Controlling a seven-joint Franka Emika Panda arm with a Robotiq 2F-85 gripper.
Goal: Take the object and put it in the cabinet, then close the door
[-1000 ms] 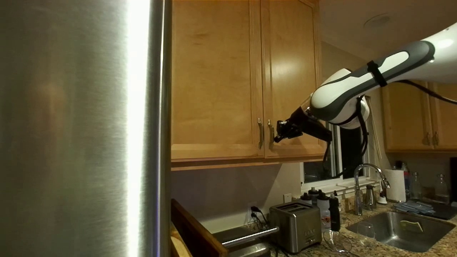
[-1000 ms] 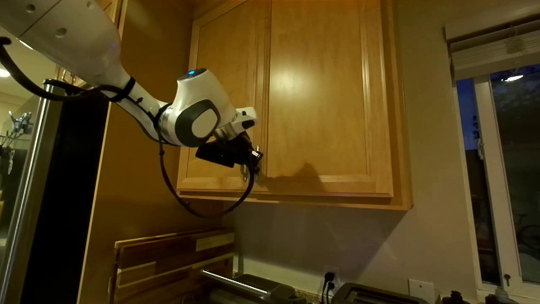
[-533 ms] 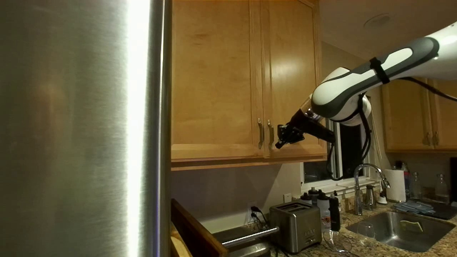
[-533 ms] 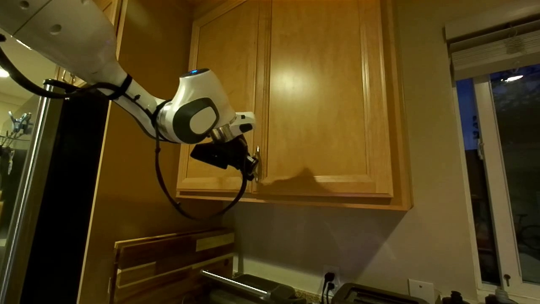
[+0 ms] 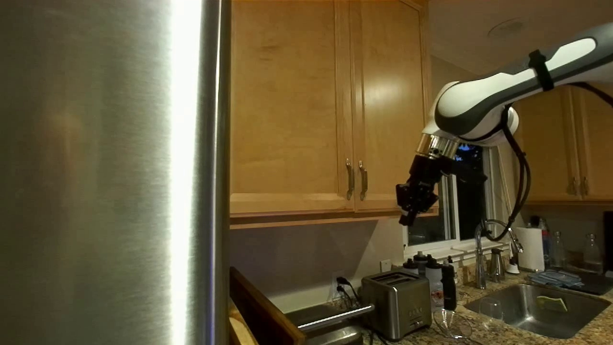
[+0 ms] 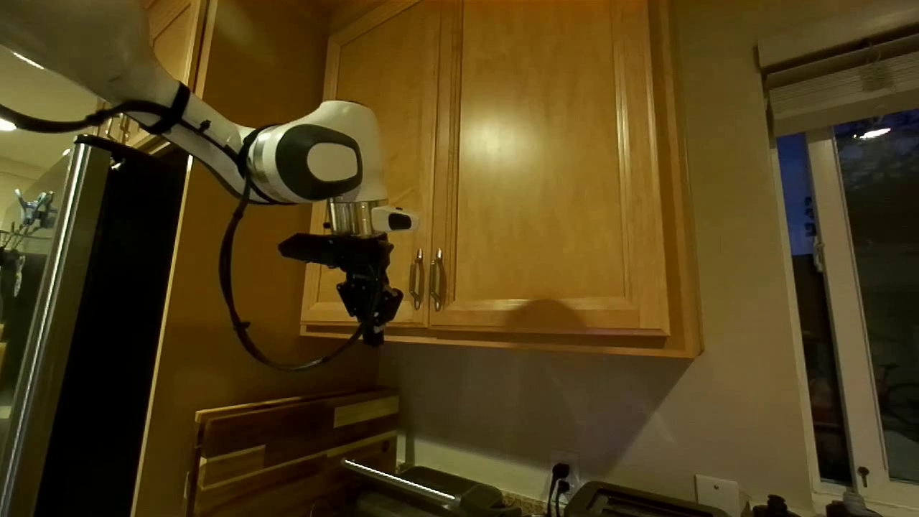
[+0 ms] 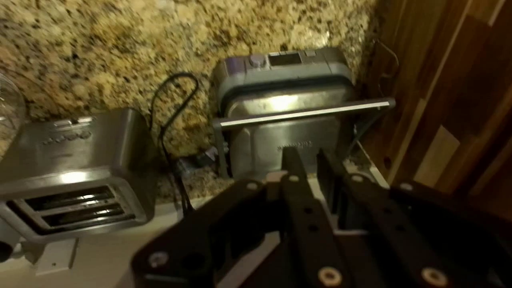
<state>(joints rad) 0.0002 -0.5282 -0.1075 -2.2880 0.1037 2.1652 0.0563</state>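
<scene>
The honey-coloured wooden cabinet (image 5: 297,219) hangs on the wall in both exterior views (image 6: 680,251). Its two doors are shut, so its shelves are hidden. The door (image 5: 392,100), also in an exterior view (image 6: 538,165), has its slim metal handle (image 5: 363,181) at its left edge. My gripper (image 5: 407,219) points down in front of the cabinet, apart from the handles, its tips near the cabinet's lower edge (image 6: 373,336). In the wrist view its fingers (image 7: 307,156) stand a small gap apart with nothing between them. I cannot tell which thing is the object.
A large brushed-steel appliance (image 5: 96,172) stands close at left. Below are a toaster (image 5: 397,304), a steel press-like appliance (image 7: 288,136) with a bar handle, and wooden boards (image 6: 294,452). Bottles (image 5: 435,282), a tap (image 5: 480,254) and a sink (image 5: 522,311) stand farther along the granite counter.
My gripper has moved away from the door's handle and down, turning from slanting toward the door to pointing downward. Both door handles now show fully; the doors have stayed shut.
</scene>
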